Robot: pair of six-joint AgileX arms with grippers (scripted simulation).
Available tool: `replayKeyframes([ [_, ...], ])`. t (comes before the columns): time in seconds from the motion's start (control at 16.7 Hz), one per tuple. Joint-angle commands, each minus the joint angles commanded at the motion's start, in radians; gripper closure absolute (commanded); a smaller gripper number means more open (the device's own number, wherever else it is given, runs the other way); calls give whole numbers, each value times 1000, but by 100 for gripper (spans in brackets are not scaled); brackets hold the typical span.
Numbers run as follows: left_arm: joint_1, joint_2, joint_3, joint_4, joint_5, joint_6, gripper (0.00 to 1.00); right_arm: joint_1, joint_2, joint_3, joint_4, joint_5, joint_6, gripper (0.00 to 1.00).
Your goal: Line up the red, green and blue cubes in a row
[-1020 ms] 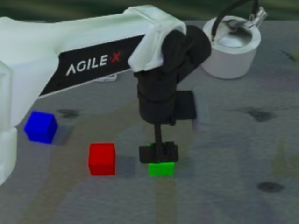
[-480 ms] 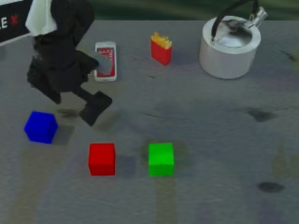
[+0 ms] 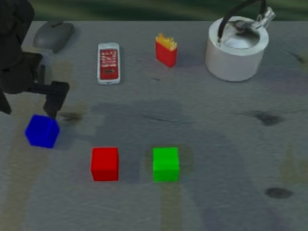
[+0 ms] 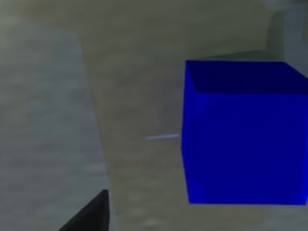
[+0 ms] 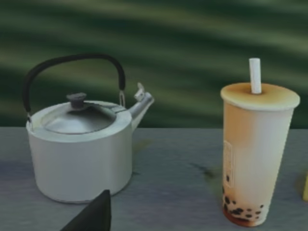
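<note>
My red cube (image 3: pixel 104 164) and green cube (image 3: pixel 166 164) sit side by side near the front of the table (image 3: pixel 221 144) — two done. The blue cube (image 3: pixel 42 130) waits at the far left, out of line. My left hand (image 3: pixel 49 102) hangs just above it — I cannot tell if it is spread.

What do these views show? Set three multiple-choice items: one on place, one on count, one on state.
1. The small deep blue cube lies:
A. left of the small bright red cube
B. right of the small bright green cube
C. between them

2. Cubes on the grey table:
A. two
B. three
C. four

3. The left gripper:
A. holds the green cube
B. holds the red cube
C. holds nothing

A: blue sits farthest left.
B: one each red, green, blue.
C: all cubes rest on the table.
</note>
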Motion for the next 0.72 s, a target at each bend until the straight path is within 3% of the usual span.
replayKeyframes([
  [0.3,-1,19,-20,37,0,0,0,0,0,0,0,0,0,0],
  [0.72,2,124,-166,292,1,3,0,0,0,0,0,0,0,0],
])
